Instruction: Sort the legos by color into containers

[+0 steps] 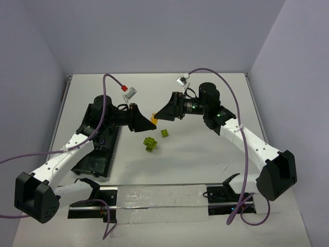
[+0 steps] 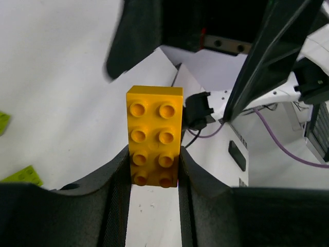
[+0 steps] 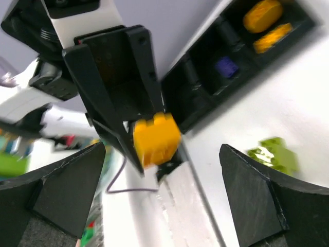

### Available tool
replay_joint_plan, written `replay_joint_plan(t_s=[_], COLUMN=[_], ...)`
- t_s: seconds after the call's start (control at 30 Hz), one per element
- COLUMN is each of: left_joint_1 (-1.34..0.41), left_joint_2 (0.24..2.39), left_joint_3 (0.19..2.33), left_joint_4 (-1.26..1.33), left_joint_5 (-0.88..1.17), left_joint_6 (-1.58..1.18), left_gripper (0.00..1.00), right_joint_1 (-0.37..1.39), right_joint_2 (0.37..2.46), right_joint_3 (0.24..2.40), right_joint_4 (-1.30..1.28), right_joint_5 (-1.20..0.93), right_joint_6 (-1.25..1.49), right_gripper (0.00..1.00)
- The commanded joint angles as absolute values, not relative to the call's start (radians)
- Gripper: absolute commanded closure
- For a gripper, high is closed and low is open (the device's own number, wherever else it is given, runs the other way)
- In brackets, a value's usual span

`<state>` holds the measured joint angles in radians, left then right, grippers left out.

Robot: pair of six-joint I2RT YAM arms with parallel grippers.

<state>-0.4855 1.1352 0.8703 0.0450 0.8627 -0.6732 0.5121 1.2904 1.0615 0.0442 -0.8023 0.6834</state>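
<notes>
An orange-yellow lego [image 2: 154, 135], a two-by-four studded brick, sits between my left gripper's [image 2: 153, 177] fingers, which are shut on its lower end. In the top view this brick [image 1: 153, 119] hangs in mid-air between the left gripper [image 1: 149, 122] and my right gripper [image 1: 159, 116]. The right gripper [image 3: 164, 198] stands wide open just in front of the brick [image 3: 156, 139], not touching it. A lime-green clump [image 1: 150, 144] and a single green lego [image 1: 165, 133] lie on the table below. The black tray of containers [image 1: 95, 162] lies under the left arm.
In the right wrist view the tray [image 3: 198, 98] holds orange bricks [image 3: 263, 15] in one compartment and a blue-purple brick [image 3: 225, 67] in the neighbouring one. A clear strip [image 1: 162, 198] runs along the near table edge between the arm bases.
</notes>
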Motion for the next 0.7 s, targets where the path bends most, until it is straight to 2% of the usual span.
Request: replay_joint_plan(t_s=[0.0, 0.13, 0.27, 0.37, 0.67], left_joint_1=[-0.332, -0.191, -0.111, -0.098, -0.095], left_joint_2=[1.079, 1.072, 1.092, 1.161, 1.313], left_joint_3=[0.914, 0.924, 0.968, 1.005, 1.065], left_joint_4=[-0.092, -0.231, -0.422, -0.547, -0.511], left_joint_5=[0.781, 0.615, 0.201, 0.009, -0.159], left_joint_6=[-0.621, -0.614, -0.646, -0.666, -0.659], left_gripper=[1.0, 1.0, 1.0, 1.0, 1.0], right_joint_1=[0.454, 0.385, 0.324, 0.314, 0.313], right_joint_2=[1.174, 1.106, 1.049, 1.034, 1.046], right_joint_3=[1.158, 1.152, 1.116, 1.095, 1.065], right_joint_4=[-0.213, -0.311, -0.359, -0.376, -0.378], right_joint_5=[-0.545, -0.406, -0.349, -0.335, -0.341], right_joint_6=[0.529, 0.483, 0.448, 0.433, 0.422], right_gripper=[0.0, 0.0, 0.0, 0.0, 0.0])
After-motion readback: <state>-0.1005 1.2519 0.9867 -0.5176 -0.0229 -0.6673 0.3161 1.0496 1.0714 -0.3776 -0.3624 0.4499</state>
